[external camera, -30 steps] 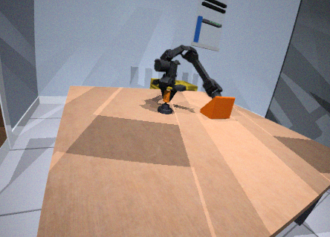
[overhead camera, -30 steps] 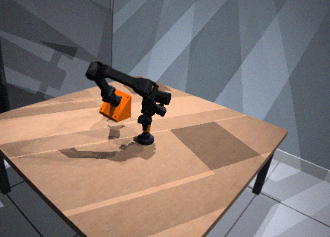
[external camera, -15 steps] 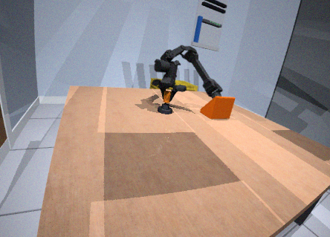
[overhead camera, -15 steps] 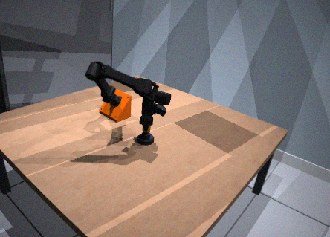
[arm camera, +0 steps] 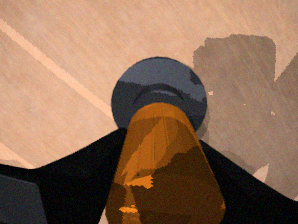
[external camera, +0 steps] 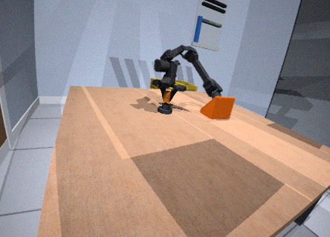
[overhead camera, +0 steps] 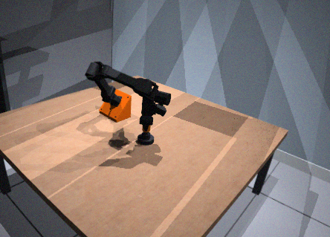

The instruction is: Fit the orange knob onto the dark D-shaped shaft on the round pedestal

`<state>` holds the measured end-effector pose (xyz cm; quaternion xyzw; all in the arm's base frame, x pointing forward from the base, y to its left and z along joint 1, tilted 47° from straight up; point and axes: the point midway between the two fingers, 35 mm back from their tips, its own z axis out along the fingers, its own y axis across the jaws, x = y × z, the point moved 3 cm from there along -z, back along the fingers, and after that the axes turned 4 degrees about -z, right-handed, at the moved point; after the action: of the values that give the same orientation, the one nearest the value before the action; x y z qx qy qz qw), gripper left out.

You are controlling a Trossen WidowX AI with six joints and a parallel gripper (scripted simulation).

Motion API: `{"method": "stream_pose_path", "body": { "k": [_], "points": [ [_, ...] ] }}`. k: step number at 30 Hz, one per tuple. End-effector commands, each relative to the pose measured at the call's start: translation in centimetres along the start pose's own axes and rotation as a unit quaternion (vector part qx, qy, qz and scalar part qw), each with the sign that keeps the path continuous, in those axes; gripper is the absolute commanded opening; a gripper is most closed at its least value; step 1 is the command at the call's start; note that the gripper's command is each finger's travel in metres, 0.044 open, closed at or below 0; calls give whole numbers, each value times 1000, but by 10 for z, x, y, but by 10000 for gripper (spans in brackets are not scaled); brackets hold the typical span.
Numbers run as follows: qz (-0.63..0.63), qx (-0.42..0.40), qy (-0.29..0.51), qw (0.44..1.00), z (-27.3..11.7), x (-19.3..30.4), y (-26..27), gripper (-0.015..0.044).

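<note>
The orange knob (overhead camera: pixel 148 129) (external camera: pixel 167 96) (arm camera: pixel 160 150) is upright between the fingers of my gripper (overhead camera: pixel 146 128) (external camera: pixel 167 99) (arm camera: pixel 159 140), which is shut on it from both sides. The round dark pedestal (overhead camera: pixel 145 140) (external camera: pixel 164 111) (arm camera: pixel 150 70) stands on the table directly below. In the wrist view the knob's far end overlaps the pedestal's middle, with a dark raised ring showing just beyond it. The shaft is hidden by the knob and fingers. I cannot tell how far the knob is over the shaft, nor how its flat side is turned.
An orange wedge-shaped block (overhead camera: pixel 120 107) (external camera: pixel 221 108) stands at the arm's base on the wooden table (overhead camera: pixel 178 182) (external camera: pixel 96 182). A yellow object (external camera: pixel 191 86) lies behind the arm in the exterior view. Broad shadows fall across the table.
</note>
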<state>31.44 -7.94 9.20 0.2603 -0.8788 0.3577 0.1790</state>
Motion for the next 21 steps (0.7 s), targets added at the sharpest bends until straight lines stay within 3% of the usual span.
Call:
{"method": "stream_pose_path", "body": {
  "k": [1,8,21],
  "points": [
    [-3,3,-2,1000,-4,-1,-2,0],
    [-103,3,-1,995,-4,-3,-1,0],
    [-103,3,-1,995,1,-1,0,0]
  ]
}}
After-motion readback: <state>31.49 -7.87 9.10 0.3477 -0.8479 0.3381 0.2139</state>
